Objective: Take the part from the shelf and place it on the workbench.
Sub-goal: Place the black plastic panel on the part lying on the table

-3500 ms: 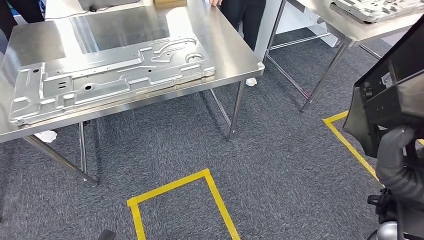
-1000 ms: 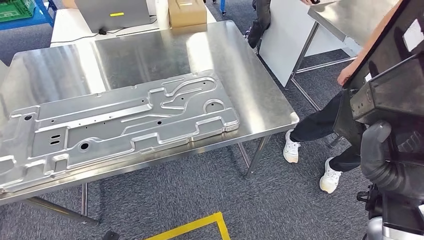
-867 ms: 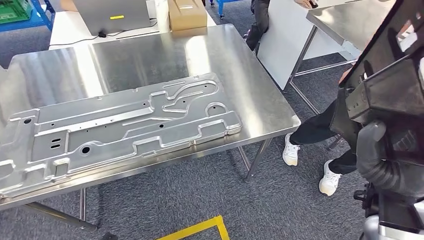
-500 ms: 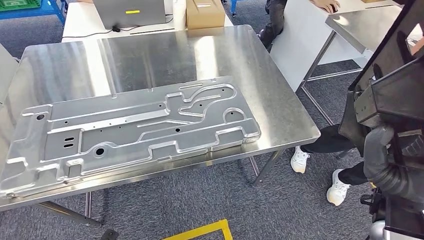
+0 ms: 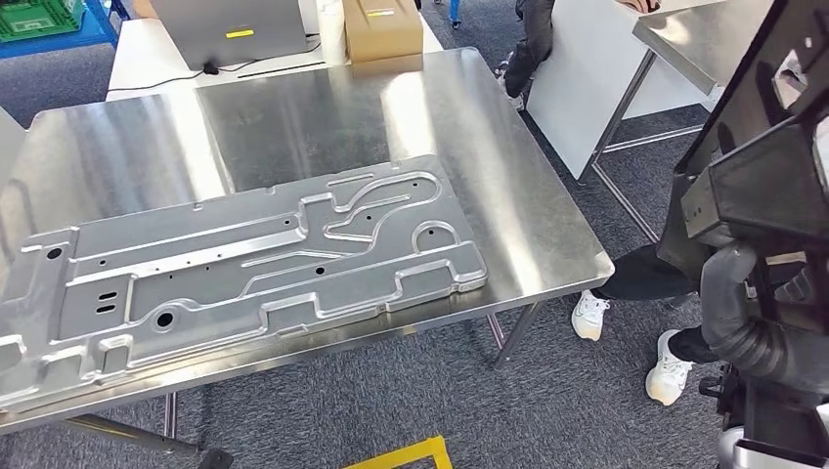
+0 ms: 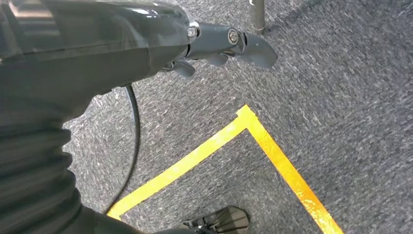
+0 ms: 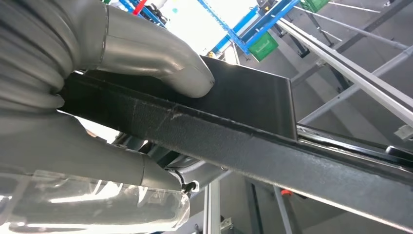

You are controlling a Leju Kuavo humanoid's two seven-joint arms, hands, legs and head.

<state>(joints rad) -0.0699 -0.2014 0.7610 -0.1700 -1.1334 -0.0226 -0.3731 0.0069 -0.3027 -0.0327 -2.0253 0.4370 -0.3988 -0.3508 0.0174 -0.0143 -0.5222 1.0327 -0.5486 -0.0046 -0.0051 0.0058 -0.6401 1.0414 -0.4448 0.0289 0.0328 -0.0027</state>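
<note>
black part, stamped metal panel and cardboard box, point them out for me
black part [image 5: 758, 186], head view, on its boxy lower section at the picture's right
stamped metal panel [image 5: 244, 269], head view, on the middle of its embossed face, lying on the workbench
cardboard box [image 5: 381, 24], head view, on its top face

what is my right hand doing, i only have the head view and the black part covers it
Observer: The right wrist view shows the right hand gripping the black part, thumb on one face and fingers on the other.
Operator: and the left hand
Observer: The left hand holds nothing. It hangs above the grey carpet.
Operator: anything under it
Observer: A corner of yellow tape lies on the carpet.
</note>
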